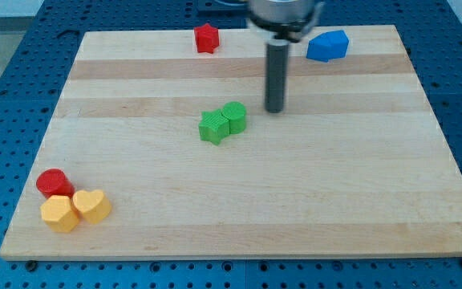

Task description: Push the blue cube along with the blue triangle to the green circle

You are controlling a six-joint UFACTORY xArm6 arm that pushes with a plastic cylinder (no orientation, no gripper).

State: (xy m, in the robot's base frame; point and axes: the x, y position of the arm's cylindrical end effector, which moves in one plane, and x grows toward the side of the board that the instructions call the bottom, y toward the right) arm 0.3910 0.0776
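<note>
Two blue blocks (328, 46) sit pressed together near the view's top right; I cannot tell the cube from the triangle. The green circle (234, 116) sits near the board's middle, touching a green star-like block (213, 127) on its left. My tip (274, 109) is on the board just right of the green circle, with a small gap, and below-left of the blue blocks.
A red block (206, 38) sits at the view's top centre. A red cylinder (54, 183), a yellow block (60, 213) and a yellow heart (93, 205) cluster at the bottom left. The wooden board (335, 201) lies on a blue perforated table.
</note>
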